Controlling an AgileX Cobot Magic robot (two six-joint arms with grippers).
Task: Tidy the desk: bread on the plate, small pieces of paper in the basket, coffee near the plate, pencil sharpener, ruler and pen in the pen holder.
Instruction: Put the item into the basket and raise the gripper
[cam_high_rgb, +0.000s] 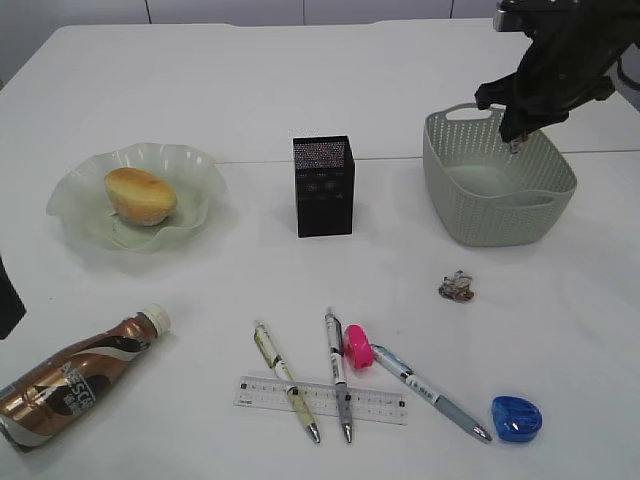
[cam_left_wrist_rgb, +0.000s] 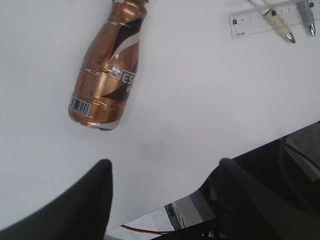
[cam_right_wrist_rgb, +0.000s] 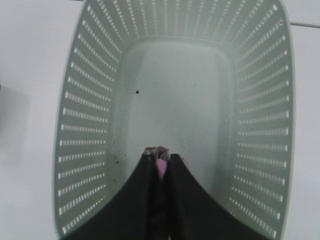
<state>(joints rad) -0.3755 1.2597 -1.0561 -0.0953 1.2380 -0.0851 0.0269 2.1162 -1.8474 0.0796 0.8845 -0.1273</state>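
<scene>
My right gripper (cam_right_wrist_rgb: 161, 157) hangs over the grey-green basket (cam_right_wrist_rgb: 95, 100), its jaws pinched on a small piece of paper (cam_right_wrist_rgb: 161, 166) with a pink and brown tip. Another crumpled piece of paper (cam_high_rgb: 458, 287) lies on the desk (cam_high_rgb: 230, 90) in front of the basket (cam_high_rgb: 470, 215). The bread (cam_high_rgb: 140, 195) sits on the green plate (cam_high_rgb: 190, 165). The coffee (cam_left_wrist_rgb: 107, 70) lies on its side at front left, ahead of my open, empty left gripper (cam_left_wrist_rgb: 162, 165). The ruler (cam_high_rgb: 375, 403), three pens (cam_high_rgb: 338, 375) and a pink pencil sharpener (cam_high_rgb: 357, 346) lie at the front. The pen holder (cam_high_rgb: 323, 185) stands mid-desk.
A blue sharpener (cam_high_rgb: 516, 417) lies at the front right. The desk's front edge (cam_left_wrist_rgb: 210, 165) runs just under my left gripper, with the floor and a red cable below it. Two pens and the ruler (cam_left_wrist_rgb: 250, 20) show at the top right of the left wrist view.
</scene>
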